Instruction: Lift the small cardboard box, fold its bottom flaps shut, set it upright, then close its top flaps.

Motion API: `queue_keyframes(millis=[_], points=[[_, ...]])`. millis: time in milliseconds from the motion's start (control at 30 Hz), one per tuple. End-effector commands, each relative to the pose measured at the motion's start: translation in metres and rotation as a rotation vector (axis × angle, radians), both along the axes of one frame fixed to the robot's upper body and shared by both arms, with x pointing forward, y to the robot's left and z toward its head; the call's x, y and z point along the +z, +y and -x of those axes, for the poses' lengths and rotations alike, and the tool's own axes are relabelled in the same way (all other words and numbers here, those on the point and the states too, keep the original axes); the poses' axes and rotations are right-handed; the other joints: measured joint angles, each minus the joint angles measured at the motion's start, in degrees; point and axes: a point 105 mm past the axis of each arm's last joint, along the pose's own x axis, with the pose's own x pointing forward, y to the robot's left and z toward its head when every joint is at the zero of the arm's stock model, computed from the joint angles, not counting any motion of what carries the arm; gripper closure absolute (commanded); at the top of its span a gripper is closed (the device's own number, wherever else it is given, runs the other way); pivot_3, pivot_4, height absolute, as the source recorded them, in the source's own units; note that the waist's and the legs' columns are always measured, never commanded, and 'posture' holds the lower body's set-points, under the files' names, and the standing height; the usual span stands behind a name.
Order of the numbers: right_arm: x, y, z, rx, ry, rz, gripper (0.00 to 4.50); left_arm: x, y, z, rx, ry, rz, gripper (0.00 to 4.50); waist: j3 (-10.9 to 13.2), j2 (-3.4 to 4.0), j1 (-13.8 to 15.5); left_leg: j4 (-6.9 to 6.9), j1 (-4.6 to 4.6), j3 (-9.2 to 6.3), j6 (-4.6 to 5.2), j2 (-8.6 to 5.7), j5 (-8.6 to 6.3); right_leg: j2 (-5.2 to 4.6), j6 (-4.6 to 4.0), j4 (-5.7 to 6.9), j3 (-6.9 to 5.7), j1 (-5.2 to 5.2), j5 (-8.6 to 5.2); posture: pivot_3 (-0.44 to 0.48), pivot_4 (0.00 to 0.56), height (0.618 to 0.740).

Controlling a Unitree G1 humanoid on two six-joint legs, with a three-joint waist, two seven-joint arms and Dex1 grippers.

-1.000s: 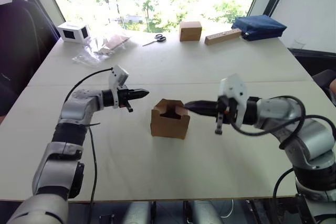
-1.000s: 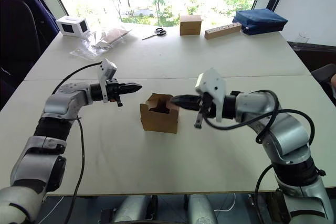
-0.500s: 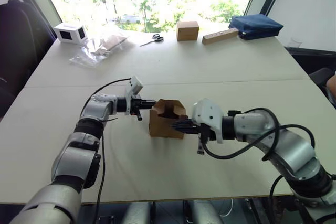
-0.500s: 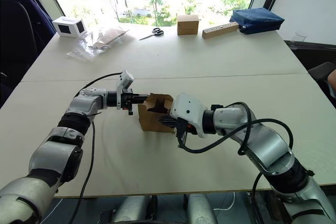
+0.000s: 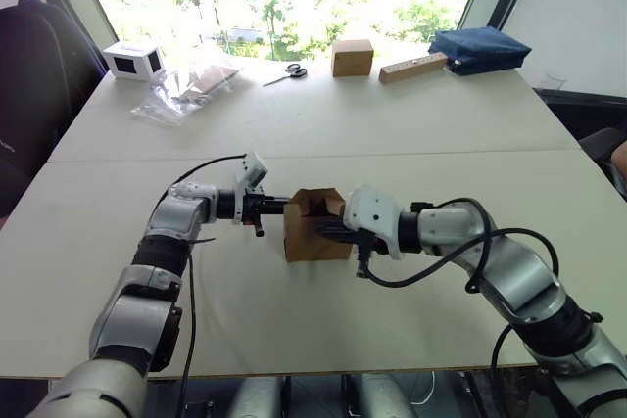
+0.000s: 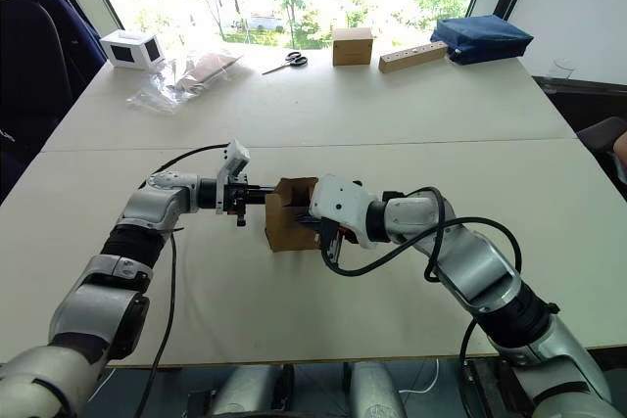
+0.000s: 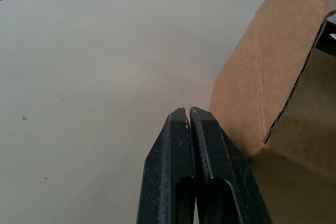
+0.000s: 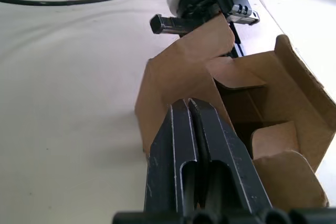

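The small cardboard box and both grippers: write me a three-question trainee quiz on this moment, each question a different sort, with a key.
1. True or false: the small cardboard box rests on the table.
2. Multiple choice: the left gripper has its fingers A) wide open, B) shut together, C) clamped on scissors.
3. Fill in: the right gripper meets the box on the robot's ____ side.

Key: 1 true. 2 B. 3 right; its fingers are shut too, at the box's wall, and the top flaps are not yet closed.
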Motion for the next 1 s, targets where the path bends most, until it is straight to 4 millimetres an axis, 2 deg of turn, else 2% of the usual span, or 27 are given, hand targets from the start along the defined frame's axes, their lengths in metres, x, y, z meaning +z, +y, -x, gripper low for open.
queue_keyframes(millis=[33,300,500,567,633,733,833,900,1000], points=[[0.008,0.004,-0.002,0.02,-0.05,-0.016,4.5,0.013,0.003,-0.003,0.019,-0.047,0.03,4.42,0.0,0.0,-0.01,0.0,0.0,0.0,0.0,0.0,0.0,0.0,0.0,0.0,0.0,0.0,0.0,0.0,0.15,0.74],[0.0,0.008,-0.008,0.017,-0.027,-0.025,4.5,0.02,0.008,-0.006,0.07,-0.075,0.047,4.42,0.0,0.0,-0.03,0.0,0.0,0.0,0.0,0.0,0.0,0.0,0.0,0.0,0.0,0.0,0.0,0.0,0.15,0.74],[0.003,0.01,-0.015,0.018,-0.051,-0.052,4.5,0.033,0.032,-0.004,0.167,-0.11,0.069,4.42,0.0,0.0,-0.34,-0.01,0.0,-0.01,-0.02,0.01,0.01,0.0,0.0,0.02,0.0,-0.02,0.0,0.0,0.15,0.74],[0.005,0.01,-0.014,0.022,-0.05,-0.061,4.5,0.042,0.043,0.006,0.183,-0.119,0.08,4.42,0.0,0.0,-0.86,-0.01,0.0,-0.02,-0.03,0.02,0.02,0.0,0.0,0.04,0.0,-0.03,0.0,0.0,0.15,0.74],[0.006,0.01,-0.014,0.026,-0.05,-0.066,4.5,0.053,0.049,0.025,0.158,-0.124,0.08,4.42,0.0,0.0,-1.17,-0.04,0.0,-0.03,-0.06,0.03,0.03,-0.02,0.0,0.03,0.02,-0.05,0.0,0.0,0.15,0.74],[0.006,0.01,-0.015,0.028,-0.048,-0.071,4.5,0.063,0.047,0.058,0.09,-0.116,0.06,4.42,0.0,0.01,-1.22,-0.08,0.0,-0.03,-0.11,0.05,0.05,-0.04,0.0,0.02,0.03,-0.06,0.0,0.0,0.15,0.74],[0.005,0.01,-0.017,0.029,-0.045,-0.075,4.5,0.063,0.037,0.084,0.019,-0.093,0.038,4.42,-0.01,0.01,-0.76,-0.08,0.0,-0.05,-0.06,0.05,0.02,-0.08,0.0,0.0,0.03,-0.02,0.0,0.0,0.15,0.74],[0.004,0.01,-0.018,0.03,-0.043,-0.075,4.5,0.06,0.03,0.09,0.005,-0.089,0.03,4.42,-0.01,0.01,-0.62,-0.06,0.01,-0.06,-0.06,0.04,0.02,-0.1,0.0,-0.04,0.03,0.03,0.0,0.0,0.15,0.74],[0.004,0.011,-0.019,0.031,-0.042,-0.076,4.5,0.056,0.02,0.089,0.015,-0.093,0.026,4.42,-0.01,0.01,-0.69,-0.05,0.02,-0.06,-0.06,0.03,0.02,-0.1,-0.01,-0.04,0.03,0.04,0.0,0.0,0.15,0.74]])
